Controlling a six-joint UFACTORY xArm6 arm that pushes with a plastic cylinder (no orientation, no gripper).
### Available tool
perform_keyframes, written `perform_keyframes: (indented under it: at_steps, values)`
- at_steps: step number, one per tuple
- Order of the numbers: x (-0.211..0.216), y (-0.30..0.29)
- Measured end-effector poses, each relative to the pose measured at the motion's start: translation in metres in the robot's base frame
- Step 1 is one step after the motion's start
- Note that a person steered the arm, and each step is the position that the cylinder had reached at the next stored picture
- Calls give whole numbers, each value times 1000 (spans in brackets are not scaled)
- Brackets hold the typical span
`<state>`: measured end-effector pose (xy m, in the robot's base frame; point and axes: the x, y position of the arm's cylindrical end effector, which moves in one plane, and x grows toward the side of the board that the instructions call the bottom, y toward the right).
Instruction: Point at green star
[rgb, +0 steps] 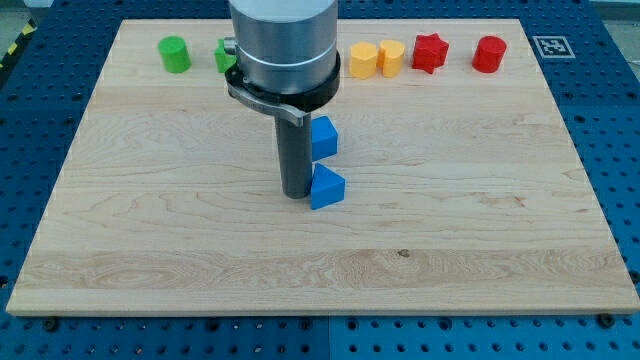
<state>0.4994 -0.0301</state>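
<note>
My tip (297, 193) down on board (150, 230) at frame centre, touching left side of lower blue block (327, 188); no jaws, grips nothing. Green star (224, 55) upper left, mostly hidden behind arm, right of green cylinder (175, 54).

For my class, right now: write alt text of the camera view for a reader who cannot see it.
My tip rests mid-board on a light wooden board, touching the left side of a blue triangular block, with a blue cube just above. Along the view's top sit a green cylinder, a partly hidden green block, two yellow blocks, a red star and a red cylinder.
</note>
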Motion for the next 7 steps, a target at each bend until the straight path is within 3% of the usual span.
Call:
perform_keyframes:
  at_steps: [1,2,3,5,7]
  values:
    - [-1,-36]
    - [-50,-93]
    - [-124,-98]
    - [-175,-8]
    - [-287,-17]
